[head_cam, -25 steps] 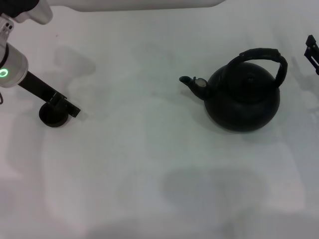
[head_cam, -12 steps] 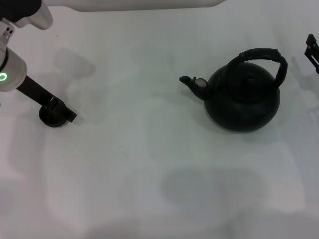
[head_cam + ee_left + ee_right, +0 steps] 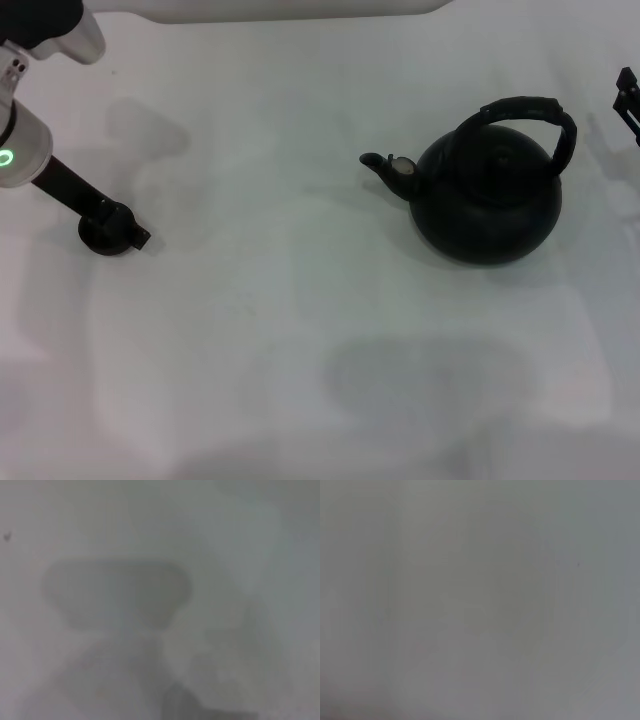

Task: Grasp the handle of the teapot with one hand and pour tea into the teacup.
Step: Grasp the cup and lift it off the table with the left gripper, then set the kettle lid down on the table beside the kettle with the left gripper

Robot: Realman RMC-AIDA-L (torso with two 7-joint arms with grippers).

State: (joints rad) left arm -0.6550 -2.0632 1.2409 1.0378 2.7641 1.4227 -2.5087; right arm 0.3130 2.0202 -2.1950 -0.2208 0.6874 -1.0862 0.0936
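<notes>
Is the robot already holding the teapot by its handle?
No, the handle of the teapot arches free with nothing around it; the right end effector sits apart at the table's edge.

head view high, looking down on table, wrist views close on it

Left gripper low, far left; right gripper at right edge.

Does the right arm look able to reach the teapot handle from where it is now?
Probably yes. The right gripper sits at the table's right edge, close beside the handle, with nothing between them. The handle arches clear above the teapot, open to grasp.
</notes>
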